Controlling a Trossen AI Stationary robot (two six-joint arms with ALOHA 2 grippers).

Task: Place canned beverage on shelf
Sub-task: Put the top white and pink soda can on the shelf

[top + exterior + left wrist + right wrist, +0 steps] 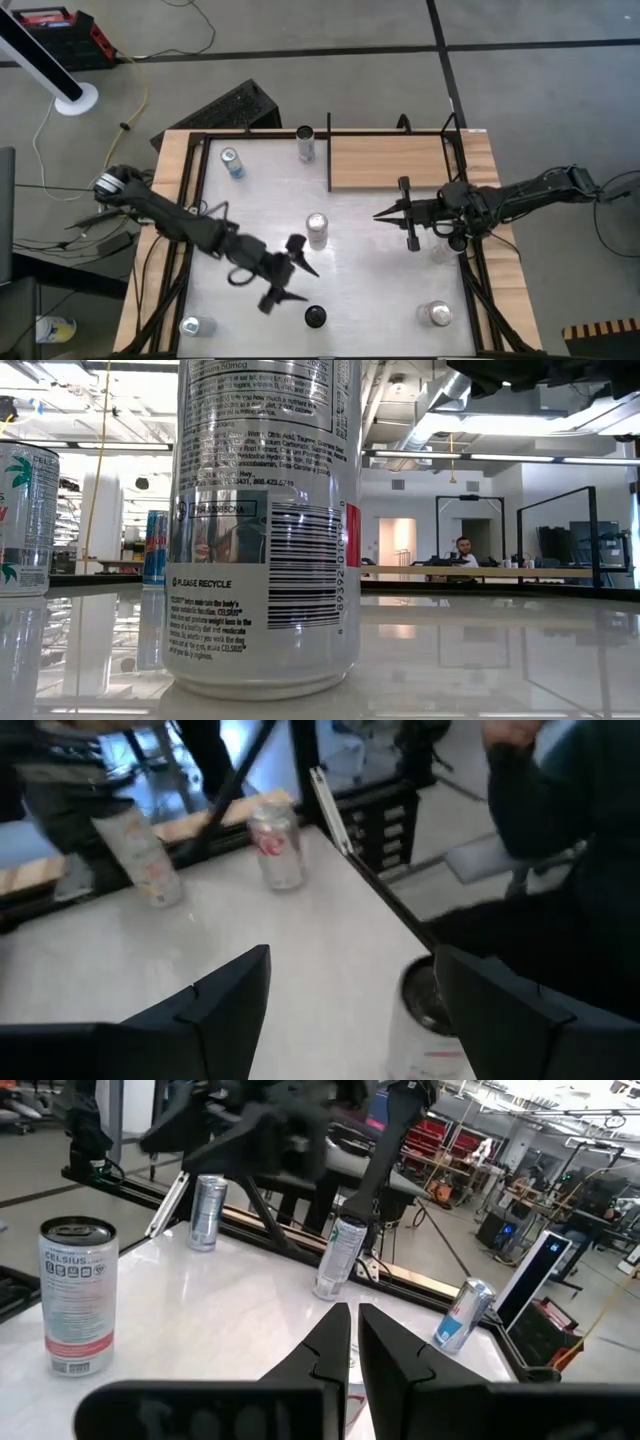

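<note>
While the left gripper [296,277] gapes wide near the glossy white tabletop's [370,270] front edge, the right gripper [380,214], fingers pinched together, hovers beside the light-wood plank shelf [385,161].

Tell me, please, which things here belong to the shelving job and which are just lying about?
Job: shelf; black-topped can by the open left gripper; shut right gripper.
Lying about: center can; can beside the shelf; black case on the floor.

Right up close, the big silver can [265,520] reads "PLEASE RECYCLE" beside its barcode, with "CELSIUS" in the fine print below. Near the left arm's fingers [350,1342], a white can [78,1296] shows "CELSIUS" under its rim. Other labels can't be read.
</note>
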